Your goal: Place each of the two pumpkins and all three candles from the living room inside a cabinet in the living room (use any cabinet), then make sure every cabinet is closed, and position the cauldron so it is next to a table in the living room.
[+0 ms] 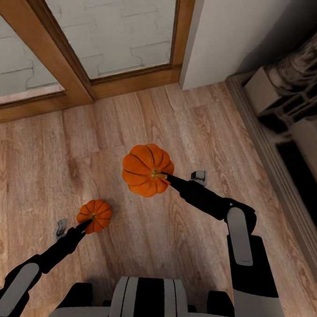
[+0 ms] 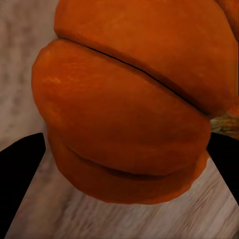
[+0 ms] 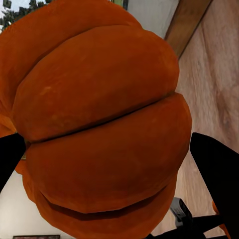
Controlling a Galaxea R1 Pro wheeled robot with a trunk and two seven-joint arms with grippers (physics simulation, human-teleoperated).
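Two pumpkins, the larger-looking one (image 1: pixel 147 169) and the smaller-looking one (image 1: pixel 94 215), are deep orange with dark grooves between the ribs; each has an olive-tan stem. Floor (image 1: pixel 60 162): light brown wood grain in planks. Door frame (image 1: pixel 66 63): warm honey-brown wood around pale grey panes patterned like paving stones. Wall (image 1: pixel 232 31): white. Robot arms: black with pale grey panels. Gripper fingers (image 3: pixel 216 174): black.

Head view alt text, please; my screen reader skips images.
Each gripper holds an orange pumpkin above a wooden floor: the left gripper a pumpkin, the right gripper another pumpkin. A wood-framed glass door stands beyond.
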